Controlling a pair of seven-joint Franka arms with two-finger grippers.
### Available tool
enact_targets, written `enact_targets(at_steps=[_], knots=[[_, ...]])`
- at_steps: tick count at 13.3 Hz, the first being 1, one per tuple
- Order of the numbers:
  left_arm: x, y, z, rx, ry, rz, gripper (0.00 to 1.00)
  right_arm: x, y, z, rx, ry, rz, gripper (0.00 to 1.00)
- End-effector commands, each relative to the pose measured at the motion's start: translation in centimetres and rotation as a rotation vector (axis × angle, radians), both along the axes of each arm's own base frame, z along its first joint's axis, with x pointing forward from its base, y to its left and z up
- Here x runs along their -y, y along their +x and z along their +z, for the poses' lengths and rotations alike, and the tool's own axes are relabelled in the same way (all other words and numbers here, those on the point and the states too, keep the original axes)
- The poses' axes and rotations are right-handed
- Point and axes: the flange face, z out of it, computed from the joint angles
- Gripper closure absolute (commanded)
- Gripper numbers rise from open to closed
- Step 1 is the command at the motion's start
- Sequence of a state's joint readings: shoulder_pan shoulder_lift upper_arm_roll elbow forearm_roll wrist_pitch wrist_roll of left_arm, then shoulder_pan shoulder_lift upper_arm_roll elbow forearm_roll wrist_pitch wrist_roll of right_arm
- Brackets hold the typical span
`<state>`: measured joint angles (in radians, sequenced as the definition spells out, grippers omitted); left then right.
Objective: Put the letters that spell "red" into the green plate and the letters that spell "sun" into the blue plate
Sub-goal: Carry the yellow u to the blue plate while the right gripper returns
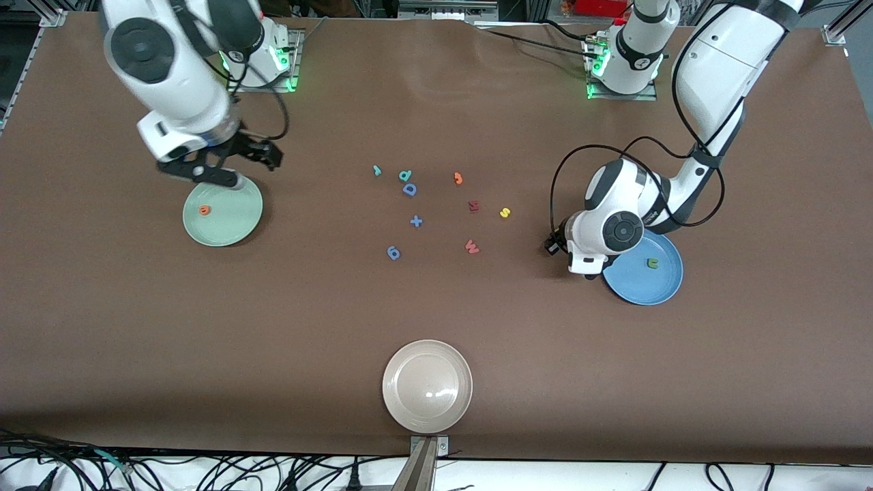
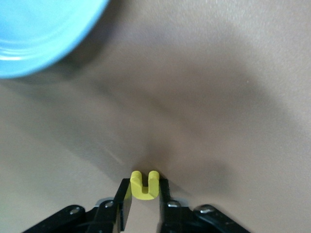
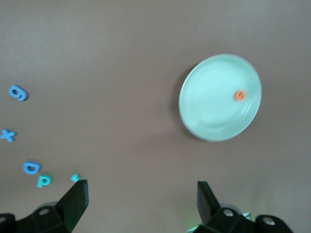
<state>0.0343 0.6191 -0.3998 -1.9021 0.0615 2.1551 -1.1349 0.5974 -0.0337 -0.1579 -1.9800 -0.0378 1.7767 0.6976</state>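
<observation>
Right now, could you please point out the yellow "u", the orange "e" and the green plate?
yellow "u" point(image 2: 145, 186): left wrist view, its base.
orange "e" point(image 1: 204, 211): front view, centre.
green plate point(image 1: 235, 221): front view, bare inner surface.

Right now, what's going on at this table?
The left gripper is closing on a yellow "u" at the table beside the blue plate, which holds a green "n". The right gripper is open above the green plate, where an orange "e" lies. The other letters sit mid-table.
</observation>
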Motion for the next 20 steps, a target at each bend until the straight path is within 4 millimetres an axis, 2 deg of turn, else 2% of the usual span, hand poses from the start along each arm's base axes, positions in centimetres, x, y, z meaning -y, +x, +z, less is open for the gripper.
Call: enact_targets(at_steps=[1, 3, 5, 6, 8, 12, 15, 17, 18, 19, 20], knots=[[-1.0, 2.1, 3.3, -0.017, 0.083, -0.067, 0.78, -4.4, -1.9, -1.2, -0.060, 0.048, -0.141, 0.01], [-2.1, 2.6, 3.8, -0.018, 0.126, -0.097, 0.78, -7.9, -3.4, -2.4, -0.064, 0.053, -0.171, 0.01], [-4.2, 3.3, 3.8, -0.008, 0.134, -0.165, 0.78, -11.5, -4.8, -5.1, -0.059, 0.038, -0.190, 0.02], [-5.8, 3.6, 3.9, -0.022, 0.117, -0.194, 0.78, -13.1, -5.6, -6.8, -0.048, 0.042, -0.192, 0.02], [-8.4, 5.0, 5.4, -0.039, 0.083, -0.225, 0.78, -15.4, -7.1, -10.6, -0.026, 0.054, -0.219, 0.02], [-8.9, 5.4, 5.7, -0.038, 0.077, -0.262, 0.78, -19.5, -10.0, -18.4, -0.002, 0.092, -0.297, 0.04], [-12.7, 5.9, 4.6, -0.051, 0.020, -0.333, 0.78, -20.6, -11.0, -22.4, -0.003, 0.112, -0.315, 0.05], [-13.1, 5.9, 3.7, -0.058, 0.005, -0.340, 0.75, -21.4, -11.8, -24.3, -0.002, 0.120, -0.318, 0.05], [-13.1, 5.9, 3.5, -0.060, 0.003, -0.340, 0.68, -21.3, -11.9, -24.9, -0.001, 0.121, -0.320, 0.06], [-13.1, 5.9, 3.5, -0.060, 0.004, -0.343, 0.67, -21.2, -12.0, -25.6, -0.001, 0.123, -0.322, 0.06], [-13.2, 5.9, 3.3, -0.063, 0.002, -0.341, 0.43, -21.1, -12.1, -26.0, 0.000, 0.124, -0.322, 0.06]])
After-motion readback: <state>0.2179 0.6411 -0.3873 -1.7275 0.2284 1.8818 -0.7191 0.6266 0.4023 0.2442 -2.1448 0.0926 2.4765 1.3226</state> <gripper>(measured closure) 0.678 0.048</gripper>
